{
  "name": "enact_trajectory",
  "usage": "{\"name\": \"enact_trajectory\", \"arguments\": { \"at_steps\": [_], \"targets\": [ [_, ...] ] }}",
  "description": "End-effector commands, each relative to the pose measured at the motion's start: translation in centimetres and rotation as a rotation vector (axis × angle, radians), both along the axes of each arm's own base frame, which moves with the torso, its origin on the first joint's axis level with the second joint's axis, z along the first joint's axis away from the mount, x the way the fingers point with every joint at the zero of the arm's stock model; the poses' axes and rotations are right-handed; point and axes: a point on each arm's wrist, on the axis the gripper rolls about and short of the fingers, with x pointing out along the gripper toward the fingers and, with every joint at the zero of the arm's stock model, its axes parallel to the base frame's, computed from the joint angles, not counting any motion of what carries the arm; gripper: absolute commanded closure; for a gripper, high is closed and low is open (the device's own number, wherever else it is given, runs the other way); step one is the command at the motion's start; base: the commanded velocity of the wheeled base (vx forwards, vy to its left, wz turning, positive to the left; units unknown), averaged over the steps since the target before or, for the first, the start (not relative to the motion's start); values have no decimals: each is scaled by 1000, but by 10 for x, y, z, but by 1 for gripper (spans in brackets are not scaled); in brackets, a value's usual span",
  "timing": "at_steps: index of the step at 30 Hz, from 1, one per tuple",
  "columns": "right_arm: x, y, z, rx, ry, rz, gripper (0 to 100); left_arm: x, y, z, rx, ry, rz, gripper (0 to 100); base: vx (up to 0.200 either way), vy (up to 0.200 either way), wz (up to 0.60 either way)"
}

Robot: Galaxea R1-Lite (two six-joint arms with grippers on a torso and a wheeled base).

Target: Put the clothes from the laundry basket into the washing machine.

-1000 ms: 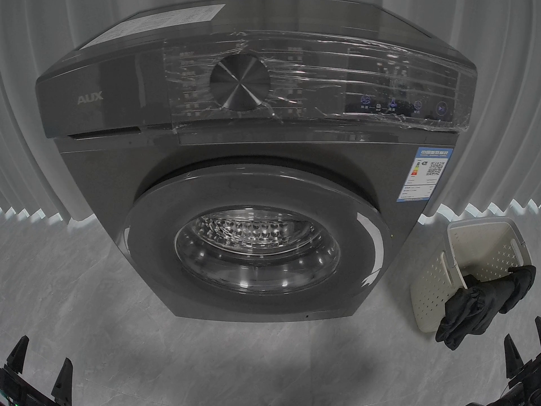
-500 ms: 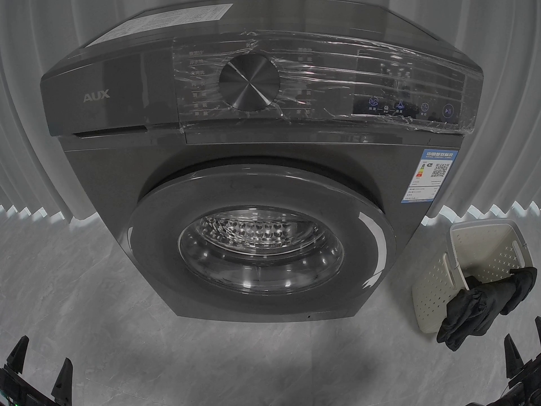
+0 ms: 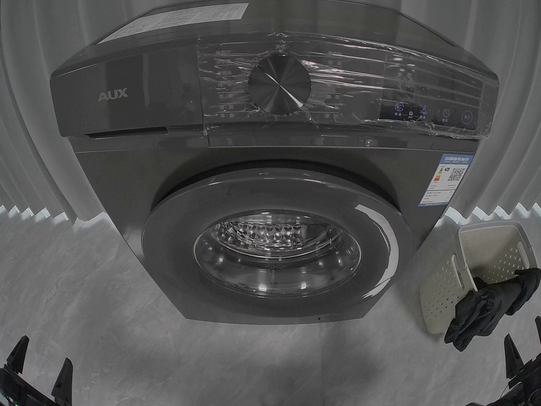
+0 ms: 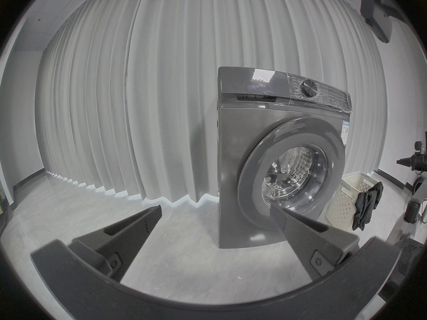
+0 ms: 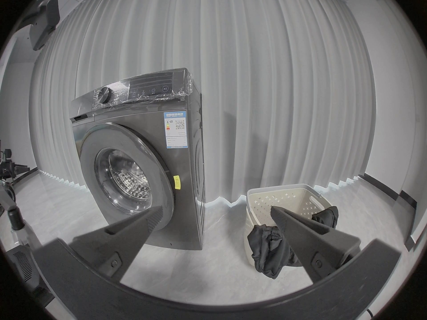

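Observation:
A grey front-loading washing machine [image 3: 270,159] stands ahead of me, its round glass door [image 3: 276,252] closed. To its right on the floor is a cream perforated laundry basket [image 3: 490,249] with black clothes [image 3: 484,311] draped over its near rim. My left gripper [image 3: 44,353] hangs low at the near left, open and holding nothing. Low at the near right, close to the basket, my right gripper [image 3: 523,336] is also open and holds nothing. The left wrist view has the left gripper [image 4: 215,210] facing the machine [image 4: 249,125]. The right gripper [image 5: 216,210] faces the basket [image 5: 284,198] and clothes [image 5: 271,247].
Pale pleated curtains [image 3: 34,114] hang behind and beside the machine. Grey marble-look floor [image 3: 112,311] stretches open in front of the door. A dark skirting line runs along the wall beyond the basket [image 5: 382,185].
The whole head picture has shifted to the right, so the camera has moved. Both grippers keep their places and stay open. The clothes lie as before.

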Motion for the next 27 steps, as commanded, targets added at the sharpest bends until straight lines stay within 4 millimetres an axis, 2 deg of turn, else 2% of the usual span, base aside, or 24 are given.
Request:
{"name": "enact_trajectory", "arguments": {
  "at_steps": [1, 7, 13, 23, 24, 27],
  "targets": [
    [0, 0, -5, 0, 1, 1, 0, 0, 0, -5, 0, -1, 1, 0, 0, 0, 0],
    [0, 0, -5, 0, 2, 1, 0, 0, 0, -5, 0, -1, 1, 0, 0, 0, 0],
    [0, 0, -5, 0, 2, 0, 0, 0, 0, -5, 0, -1, 1, 0, 200, 0, 0],
    [0, 0, -5, 9, 2, -2, 0, 0, 0, -5, 0, -1, 1, 0, 0, 0, 0],
    [-1, 0, -1, 15, -27, 5, 0, 0, 0, -5, 0, -1, 1, 0, 0, 0, 0],
    [-15, 1, 39, 30, -178, 60, 0, 0, 0, -5, 0, -1, 1, 0, 0, 0, 0]
  ]
}}
